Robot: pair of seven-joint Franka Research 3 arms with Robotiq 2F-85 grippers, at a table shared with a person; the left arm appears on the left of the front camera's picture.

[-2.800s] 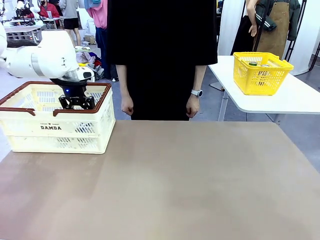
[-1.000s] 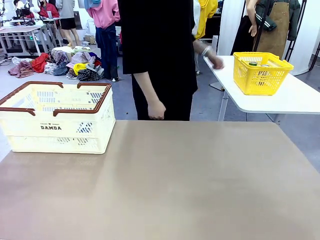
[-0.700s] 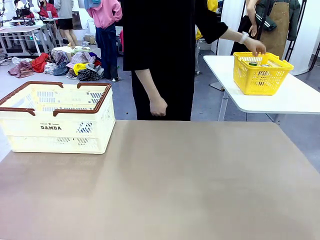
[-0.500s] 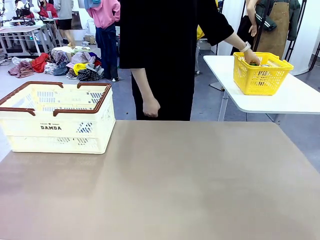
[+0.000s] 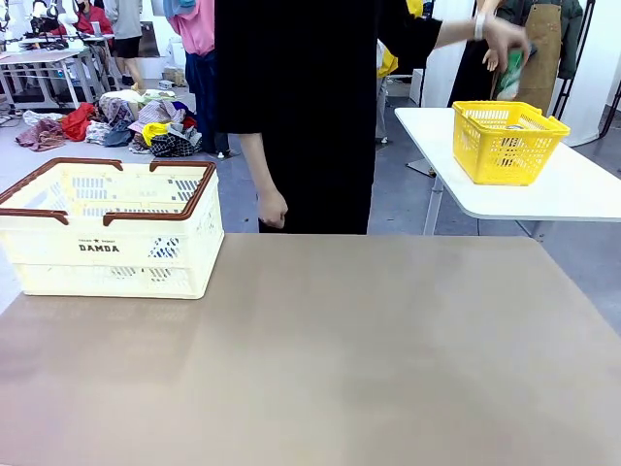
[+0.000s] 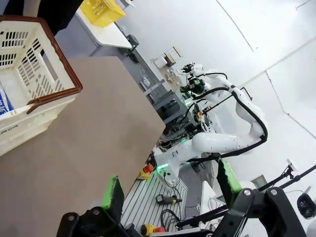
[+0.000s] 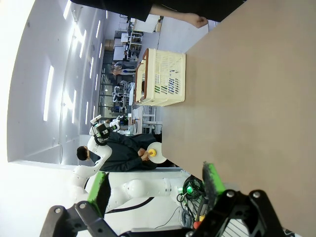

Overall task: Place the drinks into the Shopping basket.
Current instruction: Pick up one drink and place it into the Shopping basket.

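Hold the left tool (image 6: pixel 170 185) as is — spread wide, gripping nothing, clear of the bench (image 6: pixel 98 123). Same for the right tool (image 7: pixel 154 186): pads wide apart, empty. Wait for the green can (image 5: pixel 511 78), far beyond both tools in the person's hand (image 5: pixel 500 34) above the yellow basket (image 5: pixel 500 150). Then grip mid-body, upright, and carry to the Shopping basket (image 6: pixel 29 69), up-left of the left tool.

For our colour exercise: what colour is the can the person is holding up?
Green; the can shows best in the front view.
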